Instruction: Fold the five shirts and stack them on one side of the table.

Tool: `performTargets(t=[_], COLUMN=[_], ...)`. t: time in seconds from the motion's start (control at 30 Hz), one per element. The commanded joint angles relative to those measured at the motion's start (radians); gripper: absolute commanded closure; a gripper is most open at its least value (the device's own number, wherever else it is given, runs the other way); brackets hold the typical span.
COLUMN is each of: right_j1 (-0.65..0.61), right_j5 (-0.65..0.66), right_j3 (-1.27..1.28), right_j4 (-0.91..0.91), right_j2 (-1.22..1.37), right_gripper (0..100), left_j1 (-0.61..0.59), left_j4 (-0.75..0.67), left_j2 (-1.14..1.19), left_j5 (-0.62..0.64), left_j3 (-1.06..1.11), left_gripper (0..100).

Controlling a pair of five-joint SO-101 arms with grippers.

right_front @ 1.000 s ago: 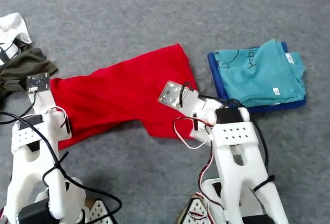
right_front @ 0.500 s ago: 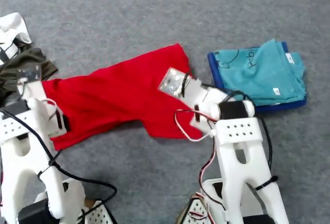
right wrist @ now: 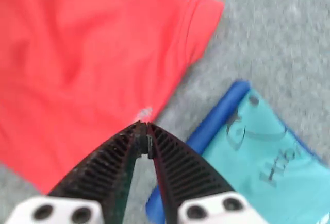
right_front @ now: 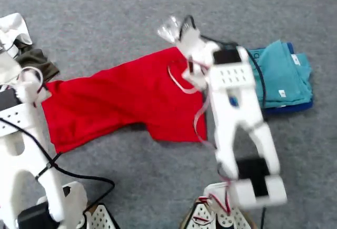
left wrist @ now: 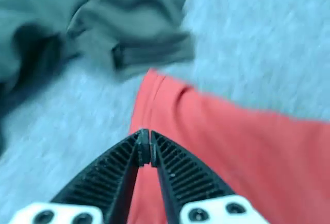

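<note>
- While the red shirt (right_front: 121,100) lies stretched out in a slanted band across the middle of the table (right_front: 105,23), I'd say we're mid-fold on shirt number three.
- Teal shirt (right_front: 279,76) sits folded on top of the blue shirt (right wrist: 216,126) at the right side, so that looks like the stack.
- Olive shirt (left wrist: 129,33) and white shirt (right_front: 13,26) are bunched at the far left, untouched as far as I can tell.
- Left gripper (left wrist: 145,149) is clenched with nothing in it, hovering over the red shirt's end nearest the olive one.
- Right gripper (right wrist: 144,136) is pinched closed and empty too, above the red shirt's other end, just beside the blue edge.
- Next move, my guess: both need to open up, drop onto the cloth, pinch an edge each and carry it over evenly. Grab only one layer and it'll bunch.
</note>
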Motion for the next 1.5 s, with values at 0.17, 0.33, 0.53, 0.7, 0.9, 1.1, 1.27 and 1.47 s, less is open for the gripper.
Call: performTargets(t=[0.17, 0.33, 0.53, 0.7, 0.9, 1.1, 1.27, 1.47], right_j1=[-0.07, -0.081, -0.056, -0.01, 0.048, 0.053, 0.051, 0.05], right_j5=[-0.095, -0.186, -0.224, -0.158, -0.106, -0.106, -0.106, -0.106], right_j3=[-0.694, -1.02, -1.366, -1.607, -1.647, -1.627, -1.621, -1.621], right_j4=[0.084, 0.115, 0.146, 0.193, 0.183, 0.173, 0.163, 0.163], right_j2=[0.558, 0.866, 1.202, 1.348, 1.385, 1.38, 1.38, 1.38], right_gripper=[99.5, 99.5, 99.5, 99.5, 99.5, 99.5, 99.5, 99.5], left_j1=[0.063, 0.035, -0.035, -0.069, -0.094, -0.158, -0.18, -0.222], left_j4=[-0.282, -0.279, -0.167, -0.046, 0.023, 0.014, 0.017, 0.008], left_j2=[0.314, 0.573, 0.835, 0.949, 0.987, 0.949, 0.895, 0.888], left_j5=[0.018, 0.023, 0.018, 0.017, -0.009, -0.026, -0.043, -0.081], left_j3=[-0.012, -0.173, -0.405, -0.565, -0.618, -0.661, -0.664, -0.628], left_gripper=[98, 98, 98, 98, 98, 98, 98, 98])
